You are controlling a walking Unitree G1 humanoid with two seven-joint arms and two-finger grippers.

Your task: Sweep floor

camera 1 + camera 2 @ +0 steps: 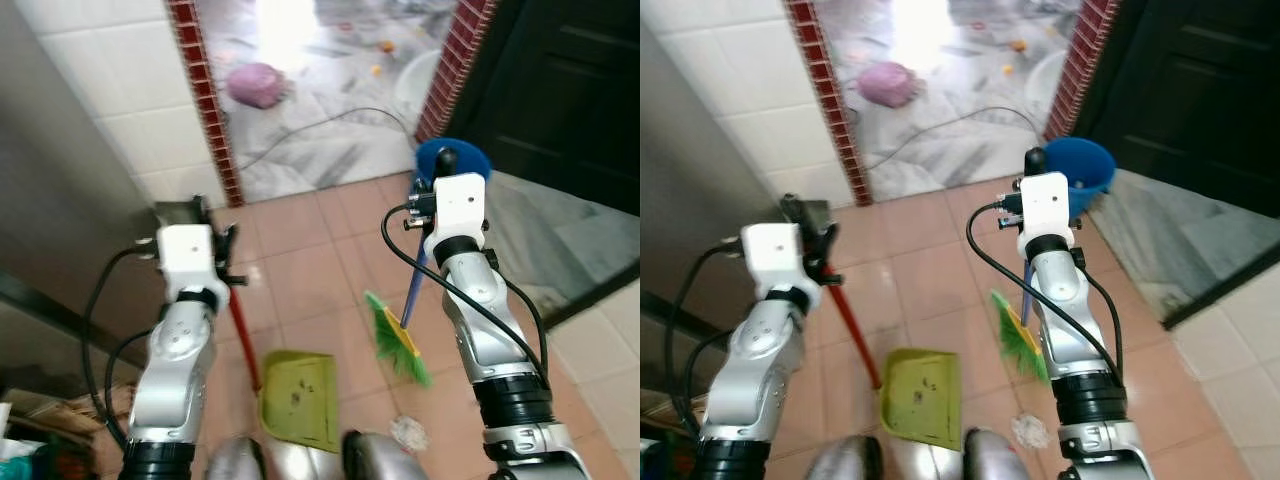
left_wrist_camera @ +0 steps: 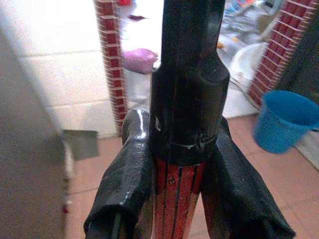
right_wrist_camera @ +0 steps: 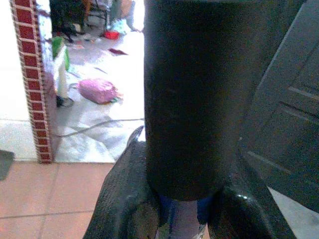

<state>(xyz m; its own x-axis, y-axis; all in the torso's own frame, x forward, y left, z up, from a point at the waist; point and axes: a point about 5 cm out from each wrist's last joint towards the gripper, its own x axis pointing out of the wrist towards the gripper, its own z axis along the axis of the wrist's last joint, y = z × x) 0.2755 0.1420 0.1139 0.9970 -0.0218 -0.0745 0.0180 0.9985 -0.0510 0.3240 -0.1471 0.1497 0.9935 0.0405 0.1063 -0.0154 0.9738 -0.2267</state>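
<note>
Currently both tools are in hand. Left end effector (image 1: 222,262) is pinched on the red handle of the dustpan (image 1: 298,398); right end effector (image 3: 187,209) is pinched on the blue stick of the broom (image 1: 400,345), just under its black cap.

Key geometry: broom stick runs down and toward the robot's left from the right end effector, green bristles on the tile floor (image 1: 300,250) just right of the dustpan. The pan lies flat between the arms with a few dark specks on it; which end is its mouth I can't tell. A crumpled white scrap (image 1: 408,432) sits on the near side of the bristles, near the robot's feet, right arm closer. My read: bristles must get behind the scrap, then drag left into the pan.

Around: blue bucket (image 1: 1078,172) beyond the right wrist, cable (image 1: 320,128) across the doorway, pink bundle (image 1: 256,84) farther out. Nothing blocks the sweep path.
</note>
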